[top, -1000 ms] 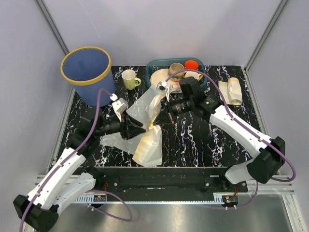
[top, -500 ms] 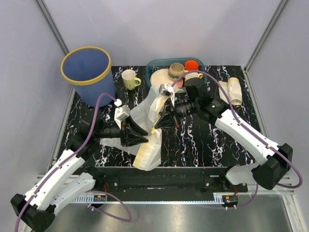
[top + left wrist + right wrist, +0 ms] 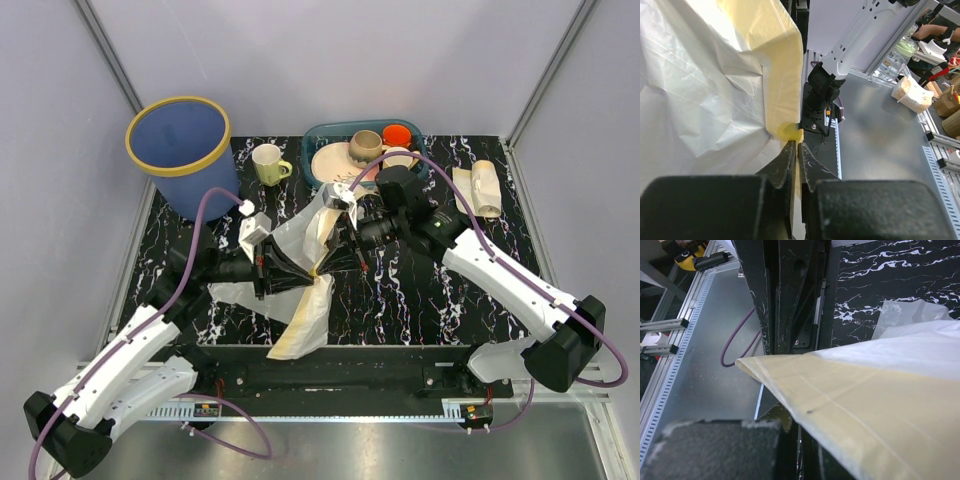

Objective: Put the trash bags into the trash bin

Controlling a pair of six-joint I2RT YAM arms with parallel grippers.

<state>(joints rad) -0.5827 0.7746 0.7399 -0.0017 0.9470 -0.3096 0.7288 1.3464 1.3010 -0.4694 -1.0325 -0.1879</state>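
Top view, trash bin: stands upright at the 10 o'clock corner of the bench, mouth open.
Top view, large sack: mid-bench, drawn up between the two arms, its cream tail trailing toward 6 o'clock; it is outside the bin.
Top view, small bundle: lies at 2 o'clock, well apart from both tools.
Top view, others: a mug near the bin's 3 o'clock side; a teal basket at 12 o'clock.
Left wrist view, left tool: fingers pressed almost together, pinching the sack's cream edge.
Right wrist view, right tool: pressed together on the sack, whose film fans out toward 3 o'clock.
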